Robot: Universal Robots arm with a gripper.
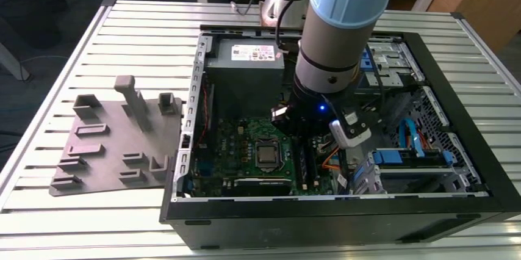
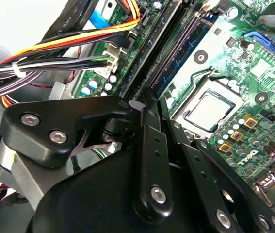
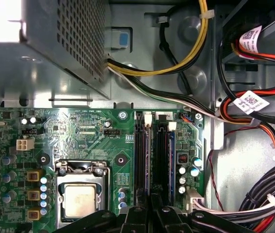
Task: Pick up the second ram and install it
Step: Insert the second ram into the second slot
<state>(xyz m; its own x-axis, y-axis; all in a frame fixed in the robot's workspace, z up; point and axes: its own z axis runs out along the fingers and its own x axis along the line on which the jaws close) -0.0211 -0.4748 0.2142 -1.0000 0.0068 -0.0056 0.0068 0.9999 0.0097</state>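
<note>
The second ram (image 3: 162, 160), a slim dark strip, stands on edge in a memory slot of the green motherboard (image 3: 84, 131), beside the silver processor (image 3: 79, 196). Another strip (image 3: 142, 160) sits in the slot next to it. My gripper (image 3: 154, 213) is low inside the computer case, its black fingers (image 2: 149, 145) drawn together over the near end of the second ram. In the exterior view the gripper (image 1: 303, 141) hangs under the arm's wrist, just to that view's right of the processor (image 1: 266, 153).
The grey plastic tray (image 1: 106, 144) with upright posts lies outside the case on the exterior view's left. A power supply box (image 1: 244, 71) fills the case's far left corner. Bundled cables (image 3: 253, 194) and drive bays (image 1: 407, 156) crowd the side beyond the slots.
</note>
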